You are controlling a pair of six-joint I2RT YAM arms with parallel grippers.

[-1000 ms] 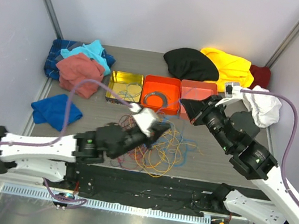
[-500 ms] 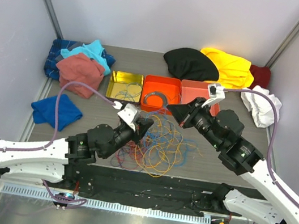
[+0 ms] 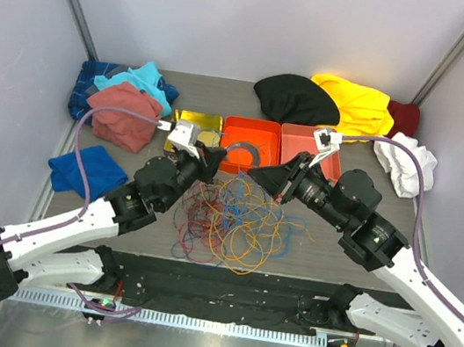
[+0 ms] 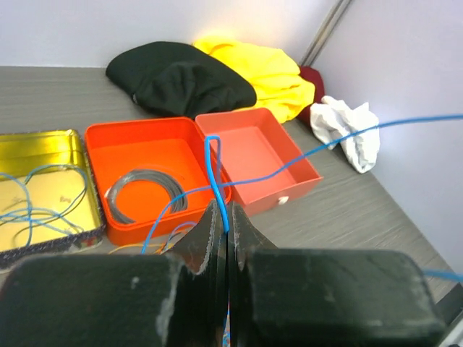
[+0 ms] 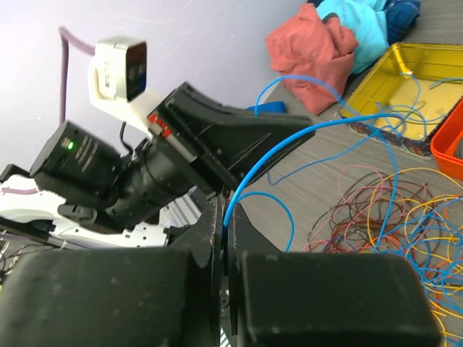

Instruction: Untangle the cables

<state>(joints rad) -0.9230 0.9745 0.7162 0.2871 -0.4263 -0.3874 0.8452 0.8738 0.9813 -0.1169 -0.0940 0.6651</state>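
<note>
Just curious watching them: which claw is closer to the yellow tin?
Left. The left gripper sits right beside the yellow tin; the right gripper is farther right, in front of the orange tray.

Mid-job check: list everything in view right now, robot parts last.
cables: one tangle, yellow, orange, blue, red, centre of table
blue cable: one, blue, pinched in both grippers
tin: one, yellow, behind tangle
boxes: two, orange, right of tin; grey coil in the left one
left cloths: four, plaid, cyan, salmon, blue, left side
right cloths: four, black, yellow, dark red, white, back right
left gripper: one, black, shut on blue cable
right gripper: one, black, shut on blue cable
</note>
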